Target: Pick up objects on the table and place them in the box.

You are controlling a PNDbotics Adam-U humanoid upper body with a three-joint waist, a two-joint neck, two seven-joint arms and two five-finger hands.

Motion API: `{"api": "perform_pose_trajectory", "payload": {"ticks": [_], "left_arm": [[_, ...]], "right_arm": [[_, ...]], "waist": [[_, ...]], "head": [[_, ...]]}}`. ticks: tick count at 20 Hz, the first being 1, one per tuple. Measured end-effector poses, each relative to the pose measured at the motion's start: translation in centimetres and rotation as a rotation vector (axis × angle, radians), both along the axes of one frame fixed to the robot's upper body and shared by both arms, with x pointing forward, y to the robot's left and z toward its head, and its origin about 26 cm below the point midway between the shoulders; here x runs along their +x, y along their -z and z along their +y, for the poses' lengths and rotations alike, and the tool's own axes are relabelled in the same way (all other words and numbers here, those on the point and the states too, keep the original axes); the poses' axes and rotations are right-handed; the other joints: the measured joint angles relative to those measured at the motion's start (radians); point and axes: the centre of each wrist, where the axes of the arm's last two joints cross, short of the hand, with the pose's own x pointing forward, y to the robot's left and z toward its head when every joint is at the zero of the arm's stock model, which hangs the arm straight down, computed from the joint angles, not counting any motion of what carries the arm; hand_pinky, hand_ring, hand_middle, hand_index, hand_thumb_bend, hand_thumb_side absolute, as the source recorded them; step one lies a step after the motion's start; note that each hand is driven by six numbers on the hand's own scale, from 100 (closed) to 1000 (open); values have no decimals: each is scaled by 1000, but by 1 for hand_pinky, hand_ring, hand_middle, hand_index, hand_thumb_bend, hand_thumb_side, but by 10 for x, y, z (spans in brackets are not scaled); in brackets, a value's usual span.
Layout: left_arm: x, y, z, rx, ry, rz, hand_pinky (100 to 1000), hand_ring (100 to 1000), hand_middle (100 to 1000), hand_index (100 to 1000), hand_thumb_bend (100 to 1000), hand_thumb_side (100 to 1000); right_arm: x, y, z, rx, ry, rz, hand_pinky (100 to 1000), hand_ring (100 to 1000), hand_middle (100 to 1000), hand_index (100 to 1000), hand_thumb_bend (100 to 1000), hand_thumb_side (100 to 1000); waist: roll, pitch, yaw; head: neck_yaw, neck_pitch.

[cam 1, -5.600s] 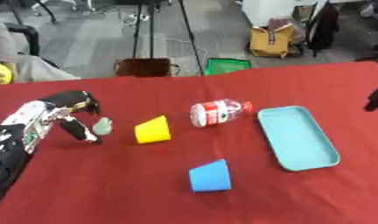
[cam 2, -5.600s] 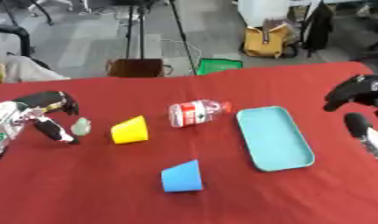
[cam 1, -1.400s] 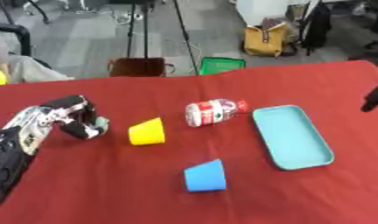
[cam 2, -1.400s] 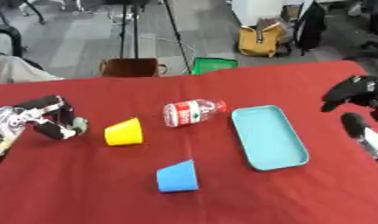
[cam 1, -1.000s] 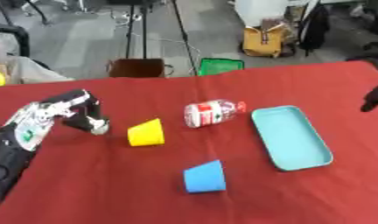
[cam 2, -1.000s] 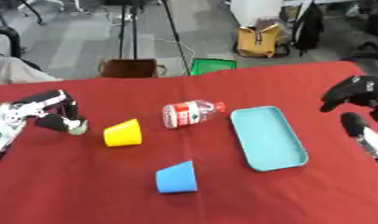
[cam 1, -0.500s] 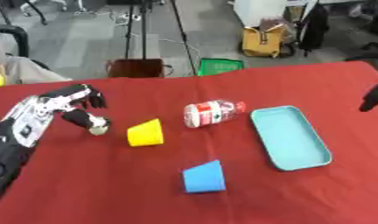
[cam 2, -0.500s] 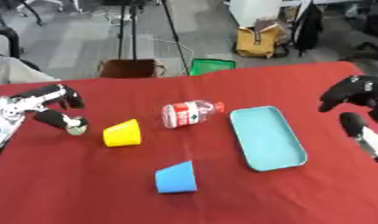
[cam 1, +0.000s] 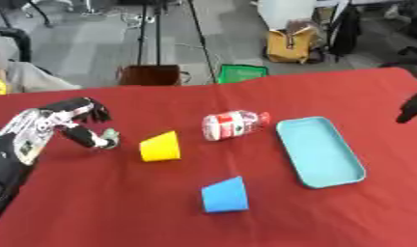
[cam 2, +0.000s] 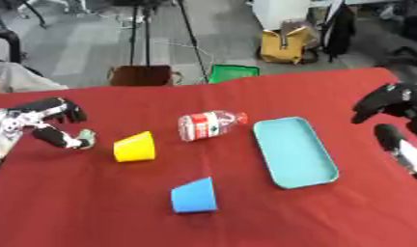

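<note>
Red cloth covers the tabletop (cam 1: 102, 202), whose far edge runs across the upper part of both views with a grey workshop floor beyond it, where a brown box (cam 1: 149, 75), a green crate (cam 1: 242, 74) and a yellow bag (cam 1: 289, 47) stand. At the tabletop's left side the robot's left hand (cam 1: 73, 120) hangs with its fingers curled and a small pale green thing (cam 1: 110, 139) at the tip of its thumb; what that thing is cannot be made out. Just to its right a yellow cup (cam 1: 161, 146) lies on its side, and beyond that, near the middle, a clear plastic bottle (cam 1: 235, 125) lies on its side with a red and white label whose writing is too blurred to read. A blue cup (cam 1: 225, 195) lies tipped over nearer the front, apart from the others. A shallow light blue tray (cam 1: 320, 150) sits right of the bottle, close to it but not touching, its long side running away from the robot, with nothing in it. The right hand (cam 2: 382, 102) shows at the right edge of the right eye view, above the tabletop and apart from the tray, fingers curled and holding nothing. Bare red cloth lies open along the whole front of the tabletop and between the blue cup and the left arm.
</note>
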Motion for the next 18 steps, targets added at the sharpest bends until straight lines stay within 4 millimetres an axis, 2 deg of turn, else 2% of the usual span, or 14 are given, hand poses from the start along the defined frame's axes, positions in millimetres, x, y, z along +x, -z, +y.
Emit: {"api": "perform_pose_trajectory", "payload": {"ticks": [14, 18], "left_arm": [[0, 7, -1, -4, 3, 14, 681, 708, 637, 743, 498, 301], [1, 9, -2, 10, 3, 19, 680, 679, 623, 729, 486, 282]], "right_arm": [[0, 1, 1, 2, -3, 4, 603, 600, 638, 732, 216, 473], [0, 1, 1, 3, -3, 4, 604, 600, 638, 733, 218, 473]], "waist": [[0, 0, -4], [0, 0, -4]], "head": [[-1, 0], [-1, 0]]}}
